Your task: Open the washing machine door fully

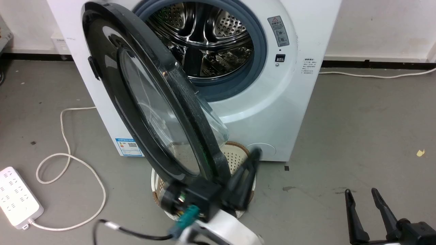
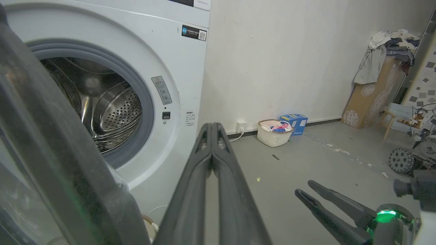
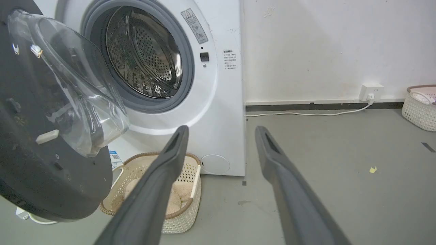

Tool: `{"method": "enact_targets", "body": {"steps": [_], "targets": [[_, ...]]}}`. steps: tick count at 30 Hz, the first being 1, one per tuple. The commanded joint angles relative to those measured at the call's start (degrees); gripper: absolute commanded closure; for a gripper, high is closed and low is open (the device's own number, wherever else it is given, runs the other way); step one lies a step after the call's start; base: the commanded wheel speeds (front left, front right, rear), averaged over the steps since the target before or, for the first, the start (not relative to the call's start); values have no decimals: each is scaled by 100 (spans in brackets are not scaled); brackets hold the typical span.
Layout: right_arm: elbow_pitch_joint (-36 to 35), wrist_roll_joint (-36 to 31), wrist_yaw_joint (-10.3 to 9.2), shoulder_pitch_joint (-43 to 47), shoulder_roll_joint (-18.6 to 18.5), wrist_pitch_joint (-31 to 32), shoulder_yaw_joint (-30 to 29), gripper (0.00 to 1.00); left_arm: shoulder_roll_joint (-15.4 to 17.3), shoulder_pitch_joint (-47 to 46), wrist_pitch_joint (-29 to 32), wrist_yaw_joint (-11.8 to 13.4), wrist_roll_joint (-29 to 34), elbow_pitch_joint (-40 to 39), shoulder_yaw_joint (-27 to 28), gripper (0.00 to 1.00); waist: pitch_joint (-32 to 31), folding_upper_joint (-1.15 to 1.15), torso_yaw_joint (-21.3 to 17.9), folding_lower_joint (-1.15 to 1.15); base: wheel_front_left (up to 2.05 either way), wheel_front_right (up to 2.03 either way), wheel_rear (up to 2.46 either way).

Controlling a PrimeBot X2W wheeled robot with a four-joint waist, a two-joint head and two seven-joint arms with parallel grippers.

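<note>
Grey concrete floor [image 1: 357, 129] meets a white wall, and a white washing machine [image 1: 269, 102] stands on it. The washing machine door [image 1: 153, 112] hangs partly open, hinged at the left and swung out toward the camera (its glass bowl faces the drum). The left tool [image 1: 254, 156], fingers pressed together, lies just beside the door's lower edge on the drum side, over a cream basket [image 1: 235, 160]; whether it touches the door cannot be told. The right tool [image 1: 361, 195], fingers spread, sits well apart at lower right.
</note>
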Motion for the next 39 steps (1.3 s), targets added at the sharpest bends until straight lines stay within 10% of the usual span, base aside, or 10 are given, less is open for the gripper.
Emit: {"method": "enact_targets", "body": {"steps": [1,18,39], "targets": [[18,39,30,-91,26,8,-8,0,12,77,-7,44,-123,137,-115,100,15,0,-5,0,0,0,0],[197,109,30,-100,26,-41,70,0,12,-395,-671,319,-683,2383,-145,100,90,0,95,0,0,0,0],[354,233,30,126,26,-37,113,0,915,709,-534,803,-661,1448,61,100,-236,0,1653,0,0,0,0]]}}
